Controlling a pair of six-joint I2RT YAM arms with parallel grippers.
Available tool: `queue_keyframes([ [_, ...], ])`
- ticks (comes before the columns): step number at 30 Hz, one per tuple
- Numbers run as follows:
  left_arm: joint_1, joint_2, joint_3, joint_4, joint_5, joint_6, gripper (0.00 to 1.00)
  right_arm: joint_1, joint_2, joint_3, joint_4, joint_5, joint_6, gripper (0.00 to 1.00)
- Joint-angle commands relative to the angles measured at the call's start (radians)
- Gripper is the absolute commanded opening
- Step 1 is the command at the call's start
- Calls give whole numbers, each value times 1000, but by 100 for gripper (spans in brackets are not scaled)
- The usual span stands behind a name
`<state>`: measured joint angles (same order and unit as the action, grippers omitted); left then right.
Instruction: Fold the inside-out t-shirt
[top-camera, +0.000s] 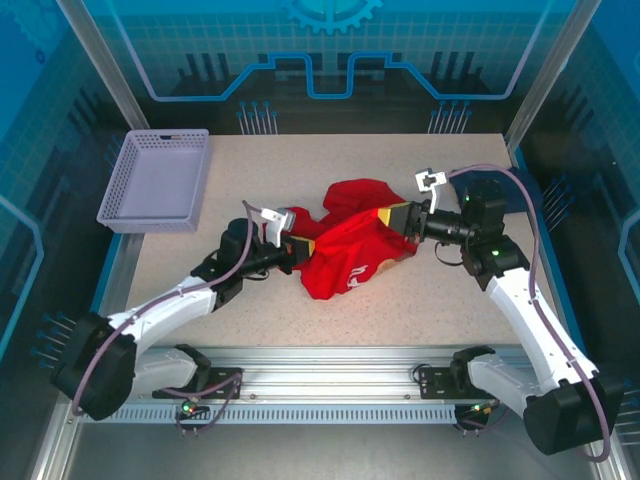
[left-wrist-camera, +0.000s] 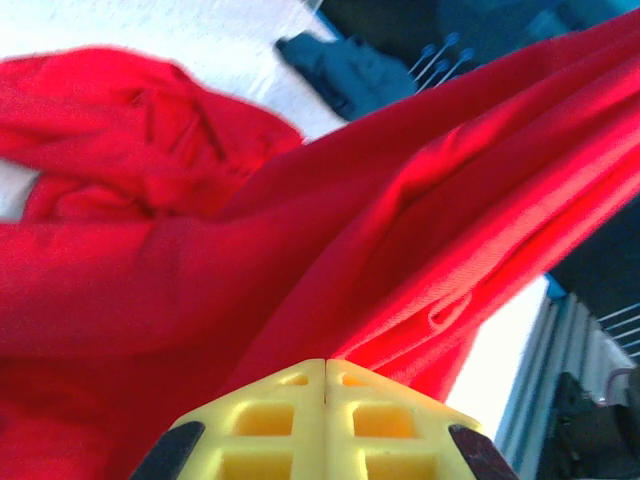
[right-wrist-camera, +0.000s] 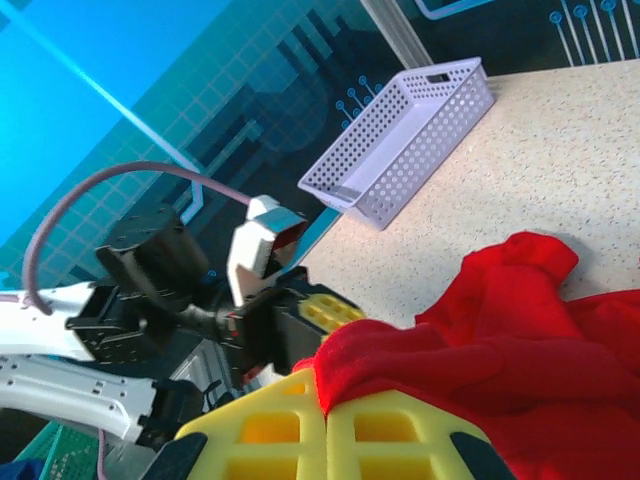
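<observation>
The inside-out t-shirt (top-camera: 345, 255) is bright red and lies bunched in the middle of the table, with a small white print showing near its front edge. My left gripper (top-camera: 300, 247) is shut on its left edge. In the left wrist view the yellow jaws (left-wrist-camera: 326, 362) meet, and the red cloth (left-wrist-camera: 250, 260) runs taut away from them. My right gripper (top-camera: 388, 218) is shut on the shirt's right side. In the right wrist view a fold of red cloth (right-wrist-camera: 520, 340) is pinched between the closed yellow jaws (right-wrist-camera: 328, 395). The cloth spans between the two grippers.
A lavender perforated basket (top-camera: 160, 135) stands at the table's back left, its wall (right-wrist-camera: 400, 140) also in the right wrist view. Speckled tabletop (top-camera: 450, 310) lies bare in front of the shirt. The aluminium rail with both arm bases runs along the near edge.
</observation>
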<state>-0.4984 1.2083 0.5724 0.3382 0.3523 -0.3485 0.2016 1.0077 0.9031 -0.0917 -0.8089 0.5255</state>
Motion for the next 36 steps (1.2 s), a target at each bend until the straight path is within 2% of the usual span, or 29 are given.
queue_keyframes([
  [1,4,34,-17,14,-64,12,0,-28,-12,38,4,-35,8,0],
  [5,3,53,-15,78,21,-13,0,-32,21,42,-89,40,-11,0],
  [9,4,37,-42,243,180,-82,0,46,67,74,-244,215,-105,0],
  [13,-6,47,-47,410,304,-175,0,110,119,65,-216,217,-107,0],
  [16,-15,53,-45,429,332,-176,0,120,151,65,-207,203,-115,0],
  [20,-16,48,-36,281,274,-102,0,116,157,74,-224,190,-142,0],
  [21,-17,44,-31,221,239,-79,5,111,154,74,-220,180,-145,0],
  [24,-19,32,-2,45,100,-9,30,108,152,71,-206,151,-145,0],
  [26,-37,21,28,-54,3,49,41,108,155,69,-195,141,-142,0],
  [30,-111,22,95,-170,-168,180,54,108,170,64,-180,127,-137,0],
  [36,-156,129,196,-197,-227,261,66,108,169,54,-167,117,-131,0],
])
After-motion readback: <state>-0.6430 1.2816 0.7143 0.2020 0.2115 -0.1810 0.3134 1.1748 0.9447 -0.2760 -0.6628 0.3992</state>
